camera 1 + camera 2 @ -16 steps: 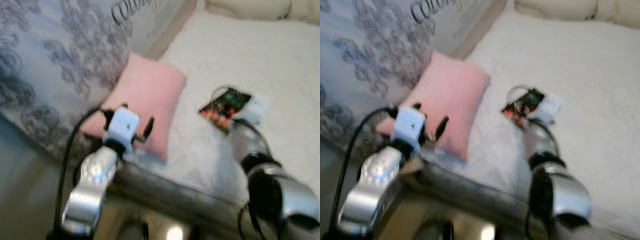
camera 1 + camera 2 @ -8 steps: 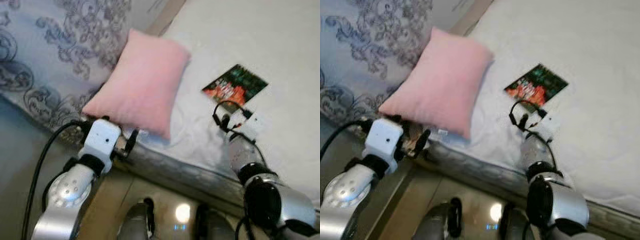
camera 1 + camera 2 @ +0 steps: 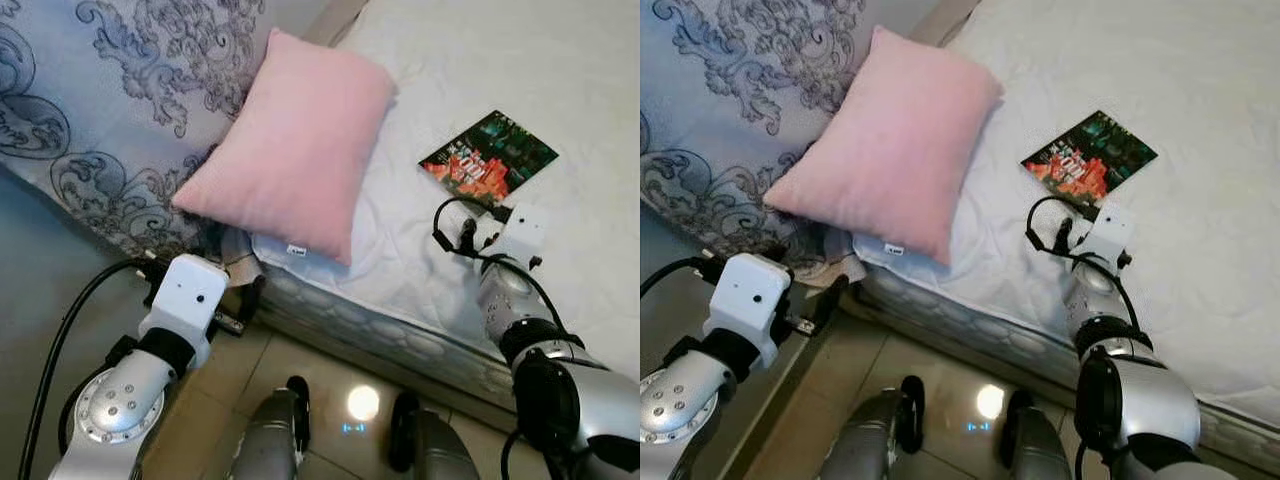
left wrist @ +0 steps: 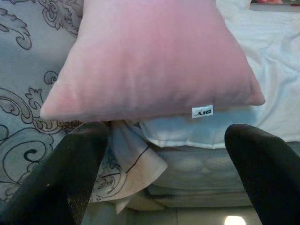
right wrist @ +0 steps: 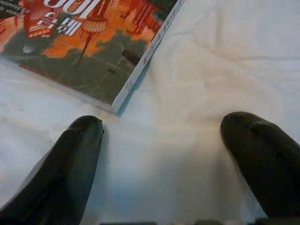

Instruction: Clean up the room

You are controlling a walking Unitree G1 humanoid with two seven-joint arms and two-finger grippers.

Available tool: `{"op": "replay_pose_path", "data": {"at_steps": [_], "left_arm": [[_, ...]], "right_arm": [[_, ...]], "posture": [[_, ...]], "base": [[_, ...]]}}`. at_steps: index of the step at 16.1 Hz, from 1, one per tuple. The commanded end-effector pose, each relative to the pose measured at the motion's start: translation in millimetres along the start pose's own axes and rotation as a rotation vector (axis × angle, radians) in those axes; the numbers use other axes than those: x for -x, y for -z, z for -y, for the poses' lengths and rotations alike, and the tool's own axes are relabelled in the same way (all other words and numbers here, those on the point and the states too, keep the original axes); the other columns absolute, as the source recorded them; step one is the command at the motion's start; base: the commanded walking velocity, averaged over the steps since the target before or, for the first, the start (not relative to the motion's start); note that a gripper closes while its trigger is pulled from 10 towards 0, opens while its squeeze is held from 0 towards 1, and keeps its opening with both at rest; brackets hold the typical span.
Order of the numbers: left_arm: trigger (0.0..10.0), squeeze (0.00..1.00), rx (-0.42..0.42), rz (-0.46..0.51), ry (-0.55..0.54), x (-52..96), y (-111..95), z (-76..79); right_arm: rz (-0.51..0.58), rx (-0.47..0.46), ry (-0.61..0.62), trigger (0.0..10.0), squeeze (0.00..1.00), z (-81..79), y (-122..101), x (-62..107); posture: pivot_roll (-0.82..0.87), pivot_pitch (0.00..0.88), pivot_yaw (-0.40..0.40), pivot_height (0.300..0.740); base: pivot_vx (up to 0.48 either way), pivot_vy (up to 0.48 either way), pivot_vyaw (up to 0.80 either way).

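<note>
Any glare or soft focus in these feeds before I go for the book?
Eye views: sharp, with a bright glare spot on the floor tiles. Right wrist view: book readable, slightly soft; the black fingers blur up close. Left wrist view: pink pillow evenly lit, fingers dark and unfocused.

One pink pillow (image 3: 290, 150) is lying on one white mattress (image 3: 600, 260), one book (image 3: 488, 156) is sitting there too, one patterned blanket (image 3: 110, 90) is hanging alongside; two robot feet (image 3: 270, 440) are showing.

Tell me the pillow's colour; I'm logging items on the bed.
The pillow is plain pink, seen best in the left eye view.
</note>
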State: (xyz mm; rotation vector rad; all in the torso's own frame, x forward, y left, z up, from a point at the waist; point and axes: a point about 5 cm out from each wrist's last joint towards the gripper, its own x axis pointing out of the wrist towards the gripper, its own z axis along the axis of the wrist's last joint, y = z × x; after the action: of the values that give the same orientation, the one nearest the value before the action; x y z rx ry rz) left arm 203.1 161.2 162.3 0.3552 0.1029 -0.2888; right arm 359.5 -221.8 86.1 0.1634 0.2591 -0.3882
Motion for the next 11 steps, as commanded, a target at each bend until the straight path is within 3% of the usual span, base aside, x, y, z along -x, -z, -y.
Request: {"op": "replay_pose_path", "data": {"at_steps": [1, 8, 11], "left_arm": [[10.0, 0.0, -0.003, -0.003, -0.016, 3.4, -1.5, -1.5], [10.0, 0.0, -0.009, -0.005, -0.02, 5.4, -2.5, -0.6], [10.0, 0.0, -0.014, -0.004, -0.026, 4.1, -2.1, -1.1]], "right_arm": [[0.013, 0.026, 0.008, 10.0, 0.0, 1.0, -2.8, -0.8], [0.083, 0.097, 0.018, 10.0, 0.0, 0.7, -24.5, -5.3], [0.104, 0.095, -0.054, 10.0, 0.0, -15.7, -29.8, -4.4]], "posture": [[0.34, 0.324, 0.099, 0.74], [0.35, 0.319, 0.092, 0.74], [0.35, 0.312, 0.082, 0.74]], "base": [[0.0, 0.0, 0.0], [0.0, 0.0, 0.0], [0.0, 0.0, 0.0]]}}
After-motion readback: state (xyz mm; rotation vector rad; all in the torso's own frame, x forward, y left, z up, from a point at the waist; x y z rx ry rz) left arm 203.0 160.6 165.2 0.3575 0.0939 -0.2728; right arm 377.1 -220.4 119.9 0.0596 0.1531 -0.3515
